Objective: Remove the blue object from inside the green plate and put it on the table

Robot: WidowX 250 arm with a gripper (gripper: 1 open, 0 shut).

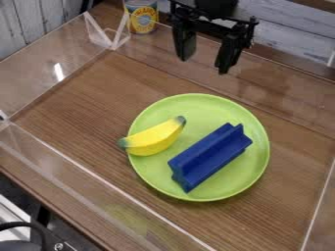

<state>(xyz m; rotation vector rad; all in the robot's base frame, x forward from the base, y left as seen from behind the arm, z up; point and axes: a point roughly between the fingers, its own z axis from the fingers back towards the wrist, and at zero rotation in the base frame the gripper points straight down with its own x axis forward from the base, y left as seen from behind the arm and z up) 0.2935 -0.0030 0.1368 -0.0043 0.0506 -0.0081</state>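
Note:
A dark blue ridged block point(210, 156) lies inside the lime-green plate point(252, 128), on its right half, angled from lower left to upper right. A yellow banana point(156, 137) rests on the plate's left edge, partly overhanging it. The plate sits on the brown wood-grain table point(92, 93). My black gripper point(207, 49) hangs at the top of the view, well above and behind the plate, pointing down. Its two fingers stand apart, open, with nothing between them.
Clear acrylic walls point(53, 44) edge the table on the left, back and right. Behind the back wall stands a small yellow-labelled container point(141, 17). Bare wood lies left of and behind the plate.

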